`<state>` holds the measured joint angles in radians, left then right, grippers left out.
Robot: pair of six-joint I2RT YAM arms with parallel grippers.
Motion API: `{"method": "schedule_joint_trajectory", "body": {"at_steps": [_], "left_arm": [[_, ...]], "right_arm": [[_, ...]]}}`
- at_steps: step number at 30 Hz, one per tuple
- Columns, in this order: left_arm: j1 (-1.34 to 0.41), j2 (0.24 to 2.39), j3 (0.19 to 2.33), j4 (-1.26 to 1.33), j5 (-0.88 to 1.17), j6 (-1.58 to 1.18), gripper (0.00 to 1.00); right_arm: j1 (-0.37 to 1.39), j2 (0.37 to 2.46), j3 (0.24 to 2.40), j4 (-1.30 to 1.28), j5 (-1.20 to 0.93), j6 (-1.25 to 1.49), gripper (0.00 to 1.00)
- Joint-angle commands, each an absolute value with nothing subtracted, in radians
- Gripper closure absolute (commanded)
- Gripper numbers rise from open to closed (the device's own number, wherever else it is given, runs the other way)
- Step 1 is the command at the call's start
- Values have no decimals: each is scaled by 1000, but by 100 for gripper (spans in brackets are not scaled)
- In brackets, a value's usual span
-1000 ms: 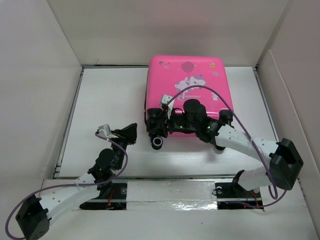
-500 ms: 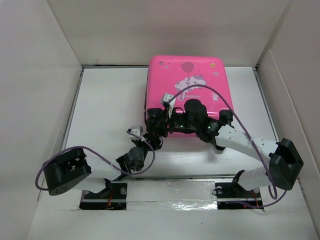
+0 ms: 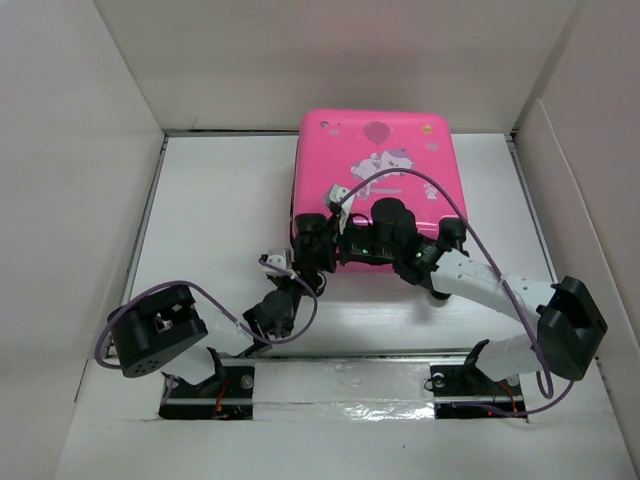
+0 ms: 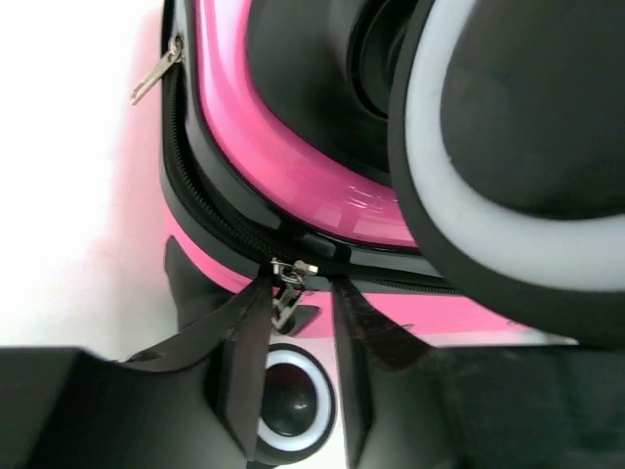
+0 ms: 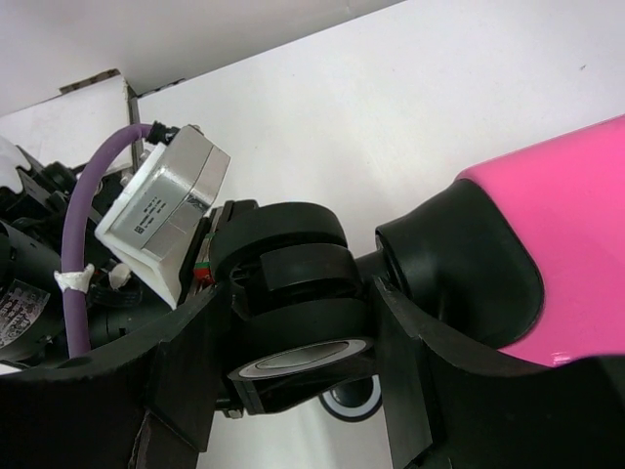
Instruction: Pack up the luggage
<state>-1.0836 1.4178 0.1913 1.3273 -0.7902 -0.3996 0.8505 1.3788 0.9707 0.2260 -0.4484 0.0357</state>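
Note:
The hot-pink luggage (image 3: pixel 400 150) lies flat and closed at the back middle of the table, cartoon print up. My right gripper (image 3: pixel 312 235) is at its near left corner. In the right wrist view the gripper (image 5: pixel 298 293) is shut on a black corner wheel (image 5: pixel 293 332), beside the pink shell (image 5: pixel 566 244). My left gripper (image 3: pixel 303 272) reaches the same corner from below. In the left wrist view it (image 4: pixel 300 285) is nearly shut, with a metal zipper pull (image 4: pixel 286 293) hanging between its fingers (image 4: pixel 239 352) against the black zipper of the shell (image 4: pixel 293 166).
A second zipper pull (image 4: pixel 156 78) sits farther along the zipper. Another white-ringed wheel (image 4: pixel 293 401) rests on the table below the left fingers. The left wrist camera box (image 5: pixel 161 210) is close to the right fingers. White walls enclose the table on three sides.
My left arm has swung in from the left, folded its elbow back, and brought its gripper to the luggage's near left corner. The right gripper has stayed on the wheel.

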Motion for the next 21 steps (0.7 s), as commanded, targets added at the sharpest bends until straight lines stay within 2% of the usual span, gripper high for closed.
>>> {"method": "schedule_joint_trajectory", "body": {"at_steps": [1, 6, 12, 21], "left_arm": [[-1058, 1437, 235, 1488, -779, -379, 74], [-1058, 1414, 232, 1456, -805, -357, 99], [-1058, 1341, 204, 1339, -825, -351, 100], [-1000, 1229, 179, 1190, -825, -345, 100]], "right_arm": [[854, 1342, 979, 347, -495, 63, 71], [836, 1332, 965, 360, -499, 74, 72], [818, 1281, 910, 371, -505, 86, 85], [808, 1138, 813, 305, -509, 69, 87]]}}
